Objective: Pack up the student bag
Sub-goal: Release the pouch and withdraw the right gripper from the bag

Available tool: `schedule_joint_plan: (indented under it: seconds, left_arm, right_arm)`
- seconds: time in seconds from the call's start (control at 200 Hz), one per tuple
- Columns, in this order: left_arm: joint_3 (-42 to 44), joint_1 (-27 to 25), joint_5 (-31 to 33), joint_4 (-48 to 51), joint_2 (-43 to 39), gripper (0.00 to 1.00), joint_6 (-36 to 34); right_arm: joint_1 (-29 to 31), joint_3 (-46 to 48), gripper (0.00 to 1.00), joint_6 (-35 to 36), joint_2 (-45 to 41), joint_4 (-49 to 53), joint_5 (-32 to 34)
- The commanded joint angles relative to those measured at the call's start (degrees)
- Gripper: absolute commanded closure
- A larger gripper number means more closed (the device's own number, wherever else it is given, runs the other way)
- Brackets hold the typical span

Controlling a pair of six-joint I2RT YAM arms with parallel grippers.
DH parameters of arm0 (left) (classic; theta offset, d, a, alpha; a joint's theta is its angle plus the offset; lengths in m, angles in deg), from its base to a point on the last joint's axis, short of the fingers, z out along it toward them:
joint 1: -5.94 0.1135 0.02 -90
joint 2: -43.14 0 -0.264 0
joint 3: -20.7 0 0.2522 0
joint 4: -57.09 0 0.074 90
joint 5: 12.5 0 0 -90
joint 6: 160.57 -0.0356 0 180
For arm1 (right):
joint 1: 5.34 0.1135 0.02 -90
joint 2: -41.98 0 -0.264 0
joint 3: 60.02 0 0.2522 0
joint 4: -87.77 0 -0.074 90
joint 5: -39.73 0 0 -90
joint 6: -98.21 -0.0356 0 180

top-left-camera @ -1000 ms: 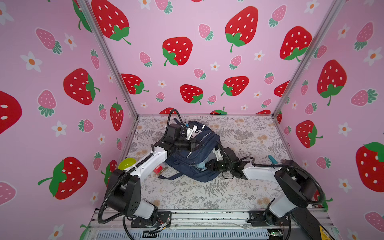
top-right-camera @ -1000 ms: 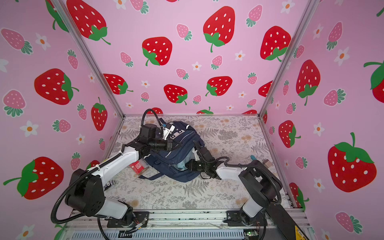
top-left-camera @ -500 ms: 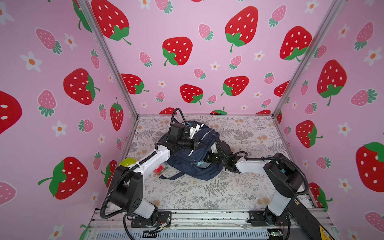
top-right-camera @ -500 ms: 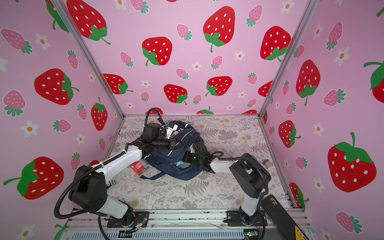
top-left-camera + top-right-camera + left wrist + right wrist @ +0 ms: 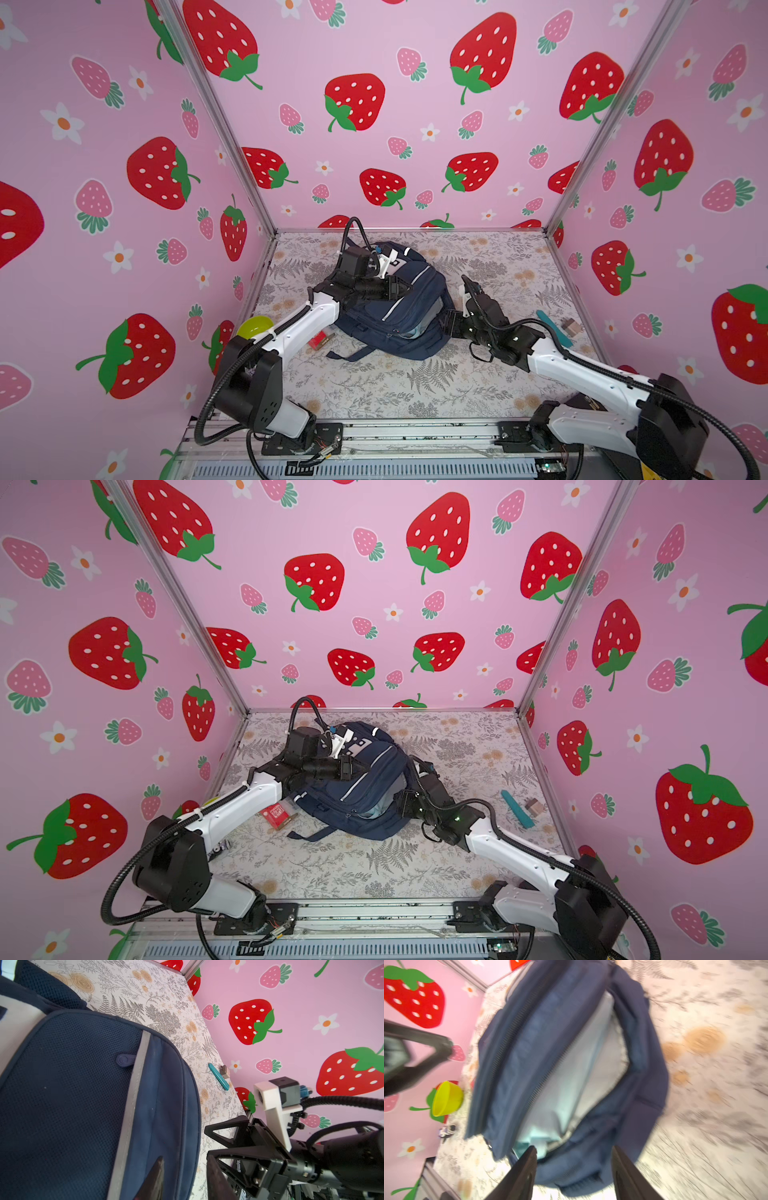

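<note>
Bag (image 5: 399,320): navy, lying on the mat (image 5: 374,386), centre, toward the back wall; main zip open, pale lining showing on the side toward the right gripper.
Left gripper (image 5: 405,286): over the bag's top face, fingers apart.
Right gripper (image 5: 573,1147): just beside the bag's open mouth, fingers wide apart; contact unclear, wrist view blurred.
Bowl (image 5: 254,326): yellow, at the left wall.
Red packet (image 5: 277,814): on the mat, just beside the bag's left side.
Teal stick (image 5: 517,808), block (image 5: 534,806): side by side near the right wall.
</note>
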Motion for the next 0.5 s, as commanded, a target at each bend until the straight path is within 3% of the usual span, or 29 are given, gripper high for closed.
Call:
schedule_joint_plan:
  seconds: [0.0, 0.095, 0.135, 0.33, 0.495]
  left_arm:
    - [3.57, -1.73, 9.01, 5.36, -9.06, 0.59, 1.5]
    - [8.13, -1.39, 19.67, 13.2, -16.8, 0.49, 6.08]
    - [10.25, -0.57, 21.31, 15.87, -19.39, 0.46, 7.89]
    - [19.32, 4.2, 15.95, 16.28, -27.41, 0.41, 15.98]
    - [25.48, 4.72, 11.52, 6.39, -23.92, 0.38, 23.02]
  right_arm:
    - [2.14, 0.88, 0.42, 0.77, -3.27, 5.4, 5.77]
    - [5.33, 0.53, 0.42, 0.28, -4.08, 6.61, 9.55]
    - [6.85, -0.04, 0.42, 0.19, -3.46, 7.14, 10.93]
    - [12.47, -7.35, 0.44, 2.69, 4.52, 8.07, 14.24]
    - [18.93, -13.9, 0.43, 3.33, 11.83, 8.16, 19.25]
